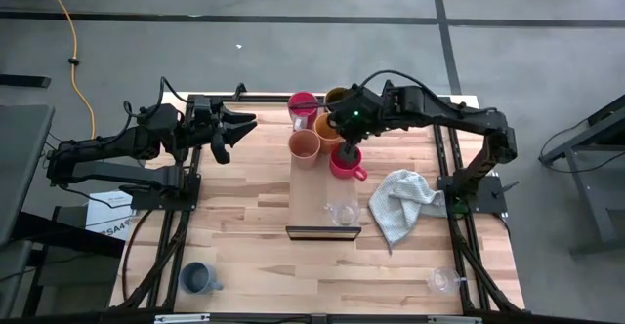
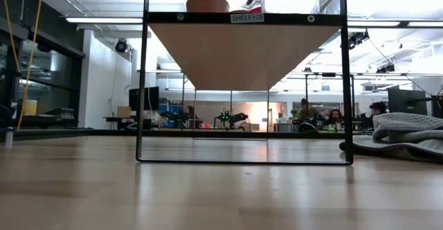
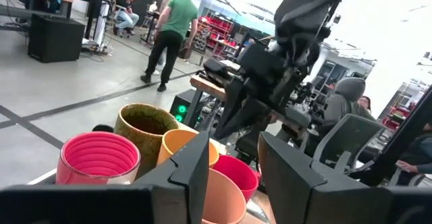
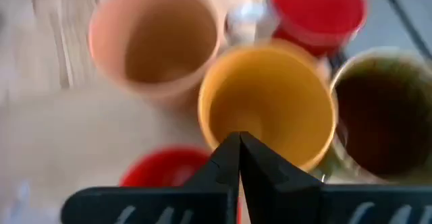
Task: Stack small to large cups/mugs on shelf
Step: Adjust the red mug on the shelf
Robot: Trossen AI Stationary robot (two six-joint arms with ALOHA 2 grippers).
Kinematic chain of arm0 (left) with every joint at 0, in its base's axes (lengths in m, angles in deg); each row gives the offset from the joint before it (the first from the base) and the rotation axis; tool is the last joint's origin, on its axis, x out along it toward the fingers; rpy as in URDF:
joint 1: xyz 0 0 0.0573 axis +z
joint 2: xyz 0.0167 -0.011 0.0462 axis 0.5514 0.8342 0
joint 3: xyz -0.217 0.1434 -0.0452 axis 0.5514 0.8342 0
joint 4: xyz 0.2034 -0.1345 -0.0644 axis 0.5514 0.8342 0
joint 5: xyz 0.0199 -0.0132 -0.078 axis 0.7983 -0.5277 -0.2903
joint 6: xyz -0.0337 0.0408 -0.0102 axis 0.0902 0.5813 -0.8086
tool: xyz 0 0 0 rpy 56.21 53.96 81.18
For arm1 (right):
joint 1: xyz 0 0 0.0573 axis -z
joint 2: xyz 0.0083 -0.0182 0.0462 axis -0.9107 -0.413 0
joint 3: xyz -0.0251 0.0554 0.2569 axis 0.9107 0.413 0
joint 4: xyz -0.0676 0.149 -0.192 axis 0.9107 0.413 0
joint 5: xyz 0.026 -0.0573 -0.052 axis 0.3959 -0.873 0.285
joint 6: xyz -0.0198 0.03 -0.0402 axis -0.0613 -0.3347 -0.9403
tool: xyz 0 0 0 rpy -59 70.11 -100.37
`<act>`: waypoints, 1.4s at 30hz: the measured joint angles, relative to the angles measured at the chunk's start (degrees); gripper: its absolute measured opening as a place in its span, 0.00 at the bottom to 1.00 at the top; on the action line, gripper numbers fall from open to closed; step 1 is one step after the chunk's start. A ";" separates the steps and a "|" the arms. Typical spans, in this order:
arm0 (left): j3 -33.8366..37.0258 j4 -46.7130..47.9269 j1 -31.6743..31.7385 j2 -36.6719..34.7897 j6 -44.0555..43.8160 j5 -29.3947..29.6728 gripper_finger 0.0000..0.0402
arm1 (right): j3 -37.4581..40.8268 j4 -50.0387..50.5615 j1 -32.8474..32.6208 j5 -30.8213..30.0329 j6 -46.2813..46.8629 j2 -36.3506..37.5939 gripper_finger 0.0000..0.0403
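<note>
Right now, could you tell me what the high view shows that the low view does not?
Only the high view shows both arms: the right hand over the cluster of mugs at the shelf's far end, the left hand waiting off to the side. It also shows the blue mug and a clear glass cup near the table's front edge.

Only the low view shows the shelf's underside, its SHELF1G label and the room behind.

Both show the shelf, the grey cloth and an orange mug on the shelf.

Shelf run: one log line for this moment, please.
right gripper: shut, above mugs at shelf's far end | left gripper: open, idle beside | blue cup: still on table
</note>
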 joint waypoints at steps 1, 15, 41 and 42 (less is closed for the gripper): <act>0.00 0.00 0.01 0.00 0.00 0.00 0.29 | 0.00 1.87 -0.34 0.27 -0.22 -0.03 0.00; 0.00 0.00 0.01 0.01 0.00 0.02 0.29 | 10.35 7.30 -5.86 -1.27 -0.19 3.80 0.00; 0.00 -0.02 0.02 0.02 -0.02 0.04 0.29 | 38.32 -26.29 3.54 0.86 10.07 20.87 0.00; 0.00 -0.02 0.02 0.00 -0.02 0.04 0.29 | 38.32 -26.44 3.75 1.02 10.08 20.75 0.00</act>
